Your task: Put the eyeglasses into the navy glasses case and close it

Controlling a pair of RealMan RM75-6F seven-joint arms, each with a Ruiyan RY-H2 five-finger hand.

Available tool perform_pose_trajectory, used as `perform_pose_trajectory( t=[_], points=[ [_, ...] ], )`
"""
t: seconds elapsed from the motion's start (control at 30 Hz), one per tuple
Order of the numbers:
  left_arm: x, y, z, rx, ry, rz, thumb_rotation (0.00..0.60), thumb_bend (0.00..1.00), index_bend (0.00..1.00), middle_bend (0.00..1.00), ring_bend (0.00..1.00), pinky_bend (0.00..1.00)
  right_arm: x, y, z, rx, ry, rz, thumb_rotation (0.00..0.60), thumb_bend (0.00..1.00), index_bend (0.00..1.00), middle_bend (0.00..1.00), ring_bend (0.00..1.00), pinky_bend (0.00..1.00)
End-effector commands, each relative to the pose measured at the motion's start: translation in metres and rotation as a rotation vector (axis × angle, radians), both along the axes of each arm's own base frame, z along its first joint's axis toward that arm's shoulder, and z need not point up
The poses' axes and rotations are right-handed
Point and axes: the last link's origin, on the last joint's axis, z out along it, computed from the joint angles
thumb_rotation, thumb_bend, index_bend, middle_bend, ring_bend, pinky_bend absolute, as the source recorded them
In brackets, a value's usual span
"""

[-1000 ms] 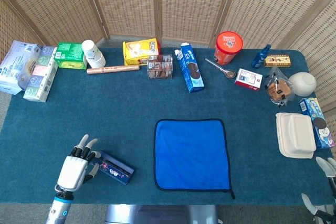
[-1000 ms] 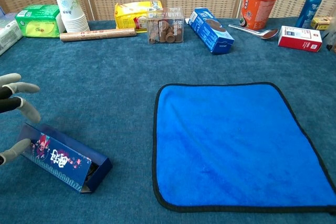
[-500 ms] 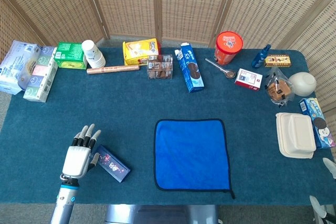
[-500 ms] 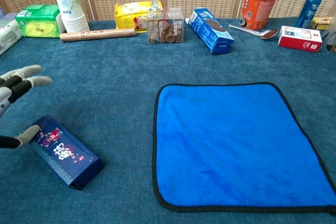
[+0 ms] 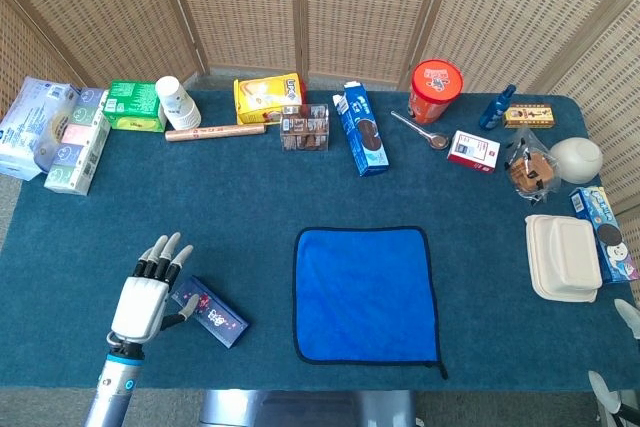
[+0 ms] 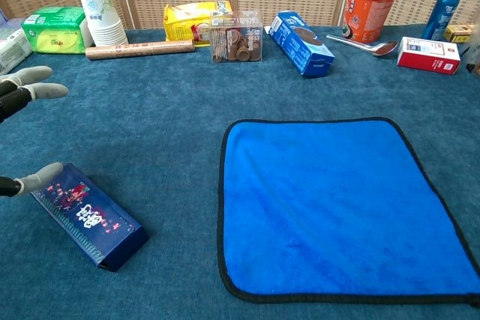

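One long, boxy navy glasses case [image 6: 90,216] lies closed beside the splayed, empty left hand [image 5: 140,302]

We see broad bare carpet between the blue cloth [image 5: 366,294] and the back row of goods, wide enough for a hand to sweep across. The navy glasses case [image 5: 208,310] lies flat near the front edge with our left hand [image 5: 143,295] just beside it. The cookie box [image 5: 361,129] juts forward from that row toward the cloth.
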Motion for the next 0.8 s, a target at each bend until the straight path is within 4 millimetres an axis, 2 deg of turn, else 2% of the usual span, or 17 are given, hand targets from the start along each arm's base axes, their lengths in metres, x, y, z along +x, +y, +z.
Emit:
perform_pose_trajectory(
  t=[0.03, 0.1, 0.23, 0.57, 0.67, 0.8],
  points=[
    [0.001, -0.007, 0.014, -0.048, -0.001, -0.019, 0.326, 0.28, 0.14, 0.00, 0.00, 0.12, 0.001, -0.002, -0.001, 0.000, 0.001, -0.003, 0.213, 0.35, 0.00, 0.12, 0.00, 0.13],
    [0.000, -0.010, 0.019, -0.079, 0.004, -0.012, 0.286, 0.28, 0.14, 0.00, 0.00, 0.11, 0.002, -0.003, -0.001, -0.002, 0.003, -0.004, 0.213, 0.35, 0.00, 0.12, 0.00, 0.13],
    [-0.003, -0.018, 0.032, -0.152, 0.000, 0.005, 0.247, 0.28, 0.10, 0.00, 0.00, 0.10, 0.003, -0.005, -0.001, -0.009, 0.007, -0.014, 0.213, 0.35, 0.00, 0.12, 0.00, 0.13],
    [-0.015, -0.027, 0.049, -0.258, 0.104, 0.013, 0.235, 0.28, 0.09, 0.00, 0.00, 0.08, 0.006, -0.013, 0.000, -0.032, 0.020, -0.043, 0.218, 0.35, 0.00, 0.12, 0.00, 0.13],
    [-0.018, -0.027, 0.050, -0.292, 0.160, 0.005, 0.316, 0.28, 0.07, 0.00, 0.00, 0.06, 0.007, -0.015, 0.000, -0.039, 0.026, -0.055, 0.215, 0.35, 0.00, 0.12, 0.00, 0.13],
    [-0.019, -0.023, 0.047, -0.344, 0.266, 0.005, 0.476, 0.28, 0.05, 0.00, 0.00, 0.05, 0.008, -0.019, -0.002, -0.051, 0.034, -0.079, 0.219, 0.35, 0.00, 0.12, 0.00, 0.13]
  ],
)
